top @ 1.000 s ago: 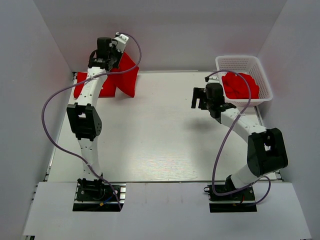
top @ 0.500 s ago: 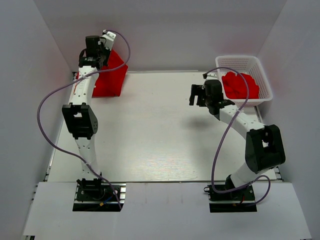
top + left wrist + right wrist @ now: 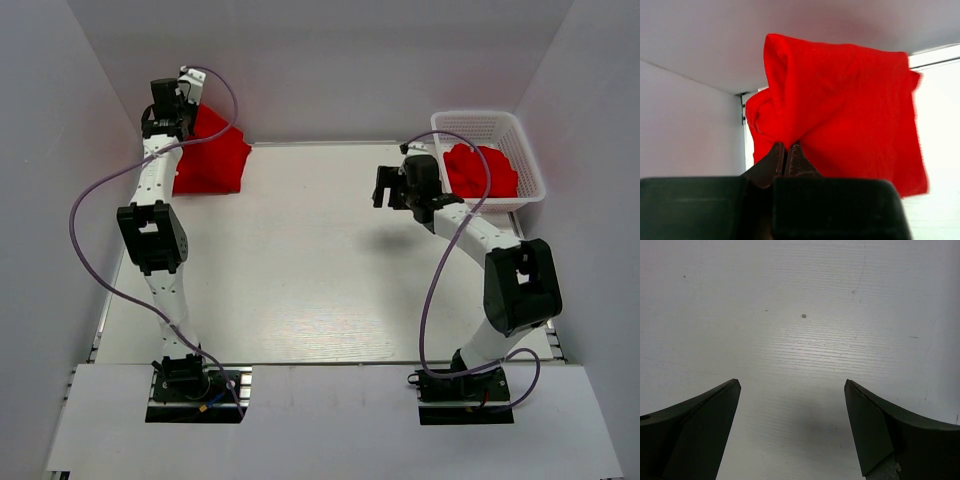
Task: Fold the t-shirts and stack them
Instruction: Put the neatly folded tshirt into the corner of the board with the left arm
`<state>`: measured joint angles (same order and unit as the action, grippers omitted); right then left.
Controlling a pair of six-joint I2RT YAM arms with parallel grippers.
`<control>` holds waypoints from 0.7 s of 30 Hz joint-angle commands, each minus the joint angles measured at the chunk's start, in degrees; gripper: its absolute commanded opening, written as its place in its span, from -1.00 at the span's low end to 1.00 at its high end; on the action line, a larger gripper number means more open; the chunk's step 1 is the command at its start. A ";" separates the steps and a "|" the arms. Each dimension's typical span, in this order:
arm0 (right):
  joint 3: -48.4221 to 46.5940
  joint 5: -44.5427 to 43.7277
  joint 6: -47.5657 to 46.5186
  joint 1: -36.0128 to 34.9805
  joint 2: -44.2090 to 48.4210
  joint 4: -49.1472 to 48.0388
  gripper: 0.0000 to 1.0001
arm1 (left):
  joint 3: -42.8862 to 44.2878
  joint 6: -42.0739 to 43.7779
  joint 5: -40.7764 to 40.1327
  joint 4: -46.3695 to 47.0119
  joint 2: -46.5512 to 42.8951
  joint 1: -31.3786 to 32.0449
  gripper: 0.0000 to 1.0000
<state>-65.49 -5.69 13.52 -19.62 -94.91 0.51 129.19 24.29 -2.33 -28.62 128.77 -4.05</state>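
- Left claw (image 3: pixel 786 148): tips pinched together on a bunched fold of a red t-shirt (image 3: pixel 840 100); no gap shows between the jaws.
- The held shirt hangs from the claw as a loose, partly folded drape over the far-left corner of the white surface (image 3: pixel 300 260), close to the back wall. Cannot tell whether its lower edge touches down.
- Left arm is stretched far forward along the left side.
- Right claw (image 3: pixel 792 385): jaws spread wide, nothing between them, only bare surface below.
- In the top view the right claw sits above the surface, just left of the white lattice basket (image 3: pixel 470 118).
- The basket stands at the far-right corner and holds a crumpled heap of red cloth (image 3: pixel 480 170); the number of shirts in it cannot be told.
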 commanded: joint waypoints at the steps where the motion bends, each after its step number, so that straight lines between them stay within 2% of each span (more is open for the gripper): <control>1: -3.32 0.95 0.54 -0.07 -0.97 -0.60 0.81 | 0.10 -0.92 -2.15 4.09 1.13 -1.57 -1.00; 7: -4.99 1.30 0.63 -0.25 -2.64 1.42 0.81 | 0.10 -1.96 -6.45 6.02 4.82 -4.03 -1.00; 21: -8.07 1.83 1.51 -0.33 -7.30 2.74 0.81 | 1.06 -3.82 -7.87 9.73 11.15 -8.07 -1.00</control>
<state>-70.91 -4.23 14.55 -19.62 -101.75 3.31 128.81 21.12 -9.06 -20.99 141.16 -11.16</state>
